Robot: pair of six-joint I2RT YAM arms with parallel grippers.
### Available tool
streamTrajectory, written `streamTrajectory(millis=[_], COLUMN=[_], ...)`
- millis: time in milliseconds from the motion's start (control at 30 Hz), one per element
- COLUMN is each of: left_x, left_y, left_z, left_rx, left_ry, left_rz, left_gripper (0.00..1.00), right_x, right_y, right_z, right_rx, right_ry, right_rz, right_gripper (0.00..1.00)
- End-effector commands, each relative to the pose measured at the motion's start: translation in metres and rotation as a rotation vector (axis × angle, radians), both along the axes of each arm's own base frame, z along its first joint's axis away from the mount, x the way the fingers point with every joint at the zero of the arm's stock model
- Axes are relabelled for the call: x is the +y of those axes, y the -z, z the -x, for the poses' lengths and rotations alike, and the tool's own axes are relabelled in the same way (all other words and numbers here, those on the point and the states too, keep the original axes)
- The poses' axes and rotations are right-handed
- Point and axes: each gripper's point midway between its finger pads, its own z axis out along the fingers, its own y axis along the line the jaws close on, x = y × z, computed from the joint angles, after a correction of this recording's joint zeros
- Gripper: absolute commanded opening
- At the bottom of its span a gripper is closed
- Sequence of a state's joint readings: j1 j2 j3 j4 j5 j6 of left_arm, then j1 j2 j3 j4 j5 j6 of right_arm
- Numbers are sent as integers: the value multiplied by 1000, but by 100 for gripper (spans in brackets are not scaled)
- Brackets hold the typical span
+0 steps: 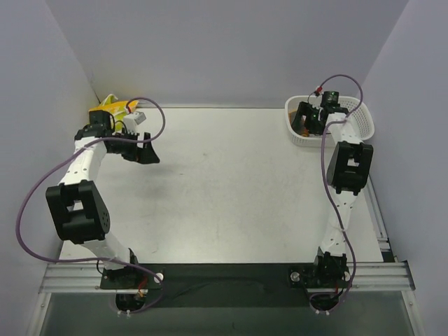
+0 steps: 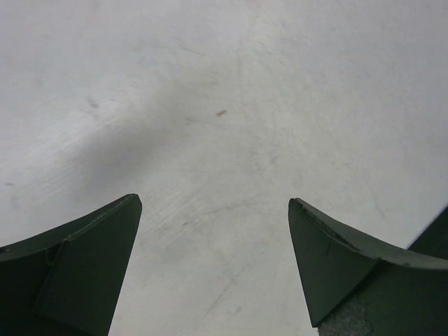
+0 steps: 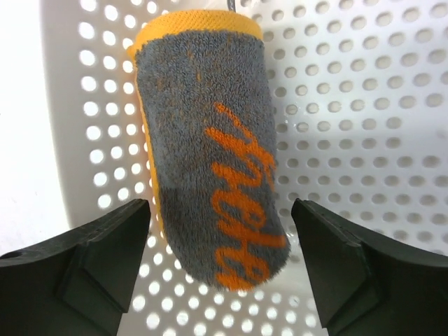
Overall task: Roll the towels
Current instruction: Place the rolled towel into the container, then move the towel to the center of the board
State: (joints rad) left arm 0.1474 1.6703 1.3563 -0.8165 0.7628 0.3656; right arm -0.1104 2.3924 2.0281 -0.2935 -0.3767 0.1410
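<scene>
The orange and grey towel lies rolled inside the white mesh basket, and shows as a dark patch in the top view. My right gripper hangs open just above it, jaws on either side, not touching; in the top view it is over the basket. The pale yellow towel with green prints lies bunched at the far left corner of the table. My left gripper is open and empty over bare table, to the right of that towel; its wrist view shows only tabletop.
The white mesh basket stands at the far right of the table. Grey walls close in the left, back and right sides. A rail with the arm bases runs along the near edge.
</scene>
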Motion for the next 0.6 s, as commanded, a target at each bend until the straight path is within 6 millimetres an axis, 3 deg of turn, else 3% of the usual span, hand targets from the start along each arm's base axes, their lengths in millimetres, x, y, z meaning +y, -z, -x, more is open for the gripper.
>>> streamTrajectory(millis=[0,33,100,200,233,267,300,333,367,400,433,500,533,567], left_x=[56,68,95,130,139,147,160,168,176,186,196,210,215,218], left_y=[-50,-55,-52,-41,-26,-34,-14,-9,-3,-12,9,20,22,28], left_z=[-63,-82,-100,-134,-146,-160,-170,-180,-187,-200,-209,-230,-236,-242], left_rx=[-262,-303,-318,-331,-320,-351,-321,-327,-320,-352,-330,-344,-350,-353], left_ry=[-150,-177,-219,-263,-259,-270,-278,-293,-308,-331,-335,-342,-346,-336], left_rz=[-186,-230,-347,-491,-521,-545,-597,-626,-654,-677,-709,-757,-784,-798], left_gripper=[97,97,97,97,97,97,97,97,97,97,97,96,96,96], right_x=[-11,-11,-10,-7,-6,-4,-1,2,8,13,23,36,48,53], right_y=[-80,-94,-103,-123,-136,-139,-144,-153,-158,-163,-170,-179,-194,-187], right_z=[0,3,7,16,20,23,27,34,40,45,57,70,80,88], right_rx=[-136,-160,-172,-196,-217,-219,-221,-234,-242,-251,-263,-285,-318,-307], right_ry=[9,5,-2,-15,-16,-23,-30,-44,-73,-95,-133,-191,-226,-265], right_rz=[85,94,104,110,111,109,106,110,95,91,99,105,113,124], right_gripper=[88,89,99,100,100,100,100,100,100,100,100,100,100,100])
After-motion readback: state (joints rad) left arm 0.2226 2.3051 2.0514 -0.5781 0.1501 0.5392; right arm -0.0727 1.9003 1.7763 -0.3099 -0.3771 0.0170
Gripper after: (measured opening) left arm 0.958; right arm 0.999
